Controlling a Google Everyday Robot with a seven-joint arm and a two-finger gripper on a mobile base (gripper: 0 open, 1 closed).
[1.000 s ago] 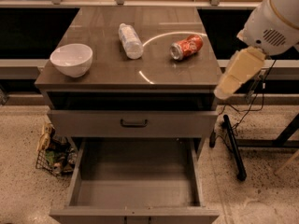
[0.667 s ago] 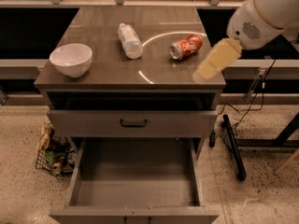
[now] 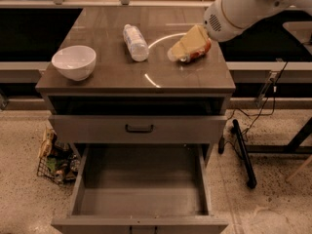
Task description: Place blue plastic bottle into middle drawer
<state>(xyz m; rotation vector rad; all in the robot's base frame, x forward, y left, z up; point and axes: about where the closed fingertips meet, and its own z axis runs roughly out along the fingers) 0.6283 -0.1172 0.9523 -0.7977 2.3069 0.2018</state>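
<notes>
Grey middle drawer (image 3: 141,199) is pulled open well below the jaws; nothing seen inside. White bowl (image 3: 74,61) on desk (image 3: 195,79) looks empty. Blue plastic bottle (image 3: 135,43) lies on its side, apart from the jaws, toward the bowl; judged light, slick, crushable, so mid-body grasp advised. Gripper (image 3: 187,45) is well above soda can (image 3: 200,50); jaws' state cannot be told.

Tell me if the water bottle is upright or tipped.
Tipped: the water bottle rests sideways on the cabinet top, gripper well above the soda can.
</notes>
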